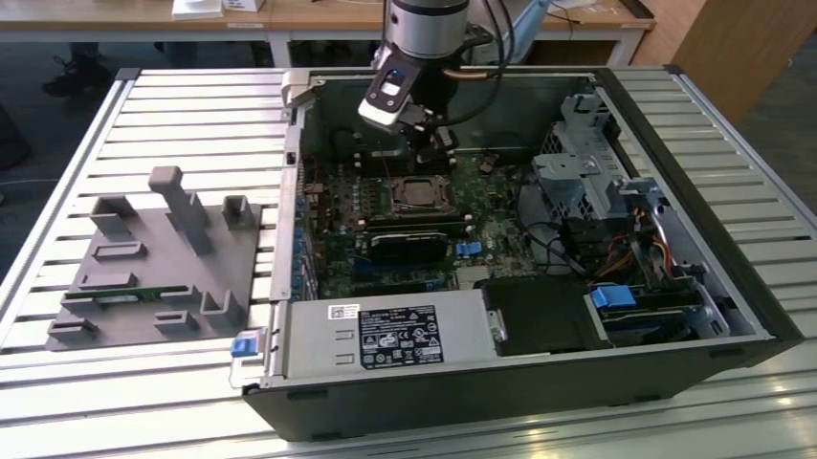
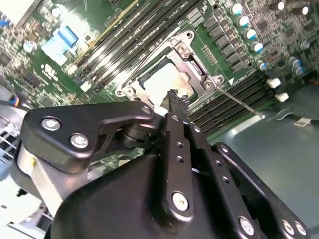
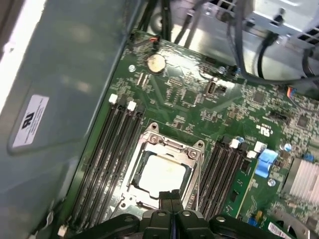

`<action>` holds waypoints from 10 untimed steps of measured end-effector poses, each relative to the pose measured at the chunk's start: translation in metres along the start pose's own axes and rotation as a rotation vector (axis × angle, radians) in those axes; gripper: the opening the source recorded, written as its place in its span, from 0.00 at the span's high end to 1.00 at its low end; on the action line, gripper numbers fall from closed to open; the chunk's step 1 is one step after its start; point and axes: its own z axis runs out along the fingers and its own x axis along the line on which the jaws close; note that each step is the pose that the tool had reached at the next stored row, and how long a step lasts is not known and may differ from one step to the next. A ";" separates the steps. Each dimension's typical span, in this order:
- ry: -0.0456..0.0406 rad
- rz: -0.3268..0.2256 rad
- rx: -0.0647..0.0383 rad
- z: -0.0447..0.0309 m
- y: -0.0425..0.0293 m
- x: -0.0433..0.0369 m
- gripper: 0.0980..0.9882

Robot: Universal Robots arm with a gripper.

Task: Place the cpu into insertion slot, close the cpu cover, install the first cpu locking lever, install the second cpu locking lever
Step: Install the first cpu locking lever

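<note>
Starting at the exterior view's left, a grey plastic fixture [image 1: 160, 258] sits on the slatted tabletop [image 1: 191, 105], just beside the open computer case [image 1: 511, 392] and well clear of the work. Mid-case, the pincer [image 1: 434, 143] hangs over the insertion slot [image 1: 415, 194] on the green motherboard [image 3: 199, 99]. In both wrist views its fingers are pressed together with nothing between them, and their tip is just above one edge of the cpu [image 3: 162, 174]. The cpu lies flat in the slot, and the cpu cover [image 3: 169, 144] looks to be folded down around it. A thin locking lever [image 2: 241, 103] slants free from one corner of the slot, so I judge it not yet latched. Doing this well means pressing only on the lever or frame, never on the chip's top, and carrying the lever fully under its catch. Memory slots [image 3: 107, 149] flank the socket closely on both sides. Toward the exterior view's right, cables [image 1: 613, 253] and a drive cage [image 1: 581, 167] crowd the case.
</note>
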 end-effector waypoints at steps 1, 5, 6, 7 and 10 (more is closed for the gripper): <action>0.0004 -0.019 0.000 0.0001 0.0000 0.0000 0.99; 0.0017 -0.092 -0.002 0.0003 0.0000 0.0000 0.99; 0.0020 -0.109 -0.002 0.0004 0.0000 0.0000 0.99; 0.0022 -0.123 -0.002 0.0004 0.0000 0.0000 0.99; 0.0030 -0.163 -0.003 0.0005 0.0000 0.0000 0.99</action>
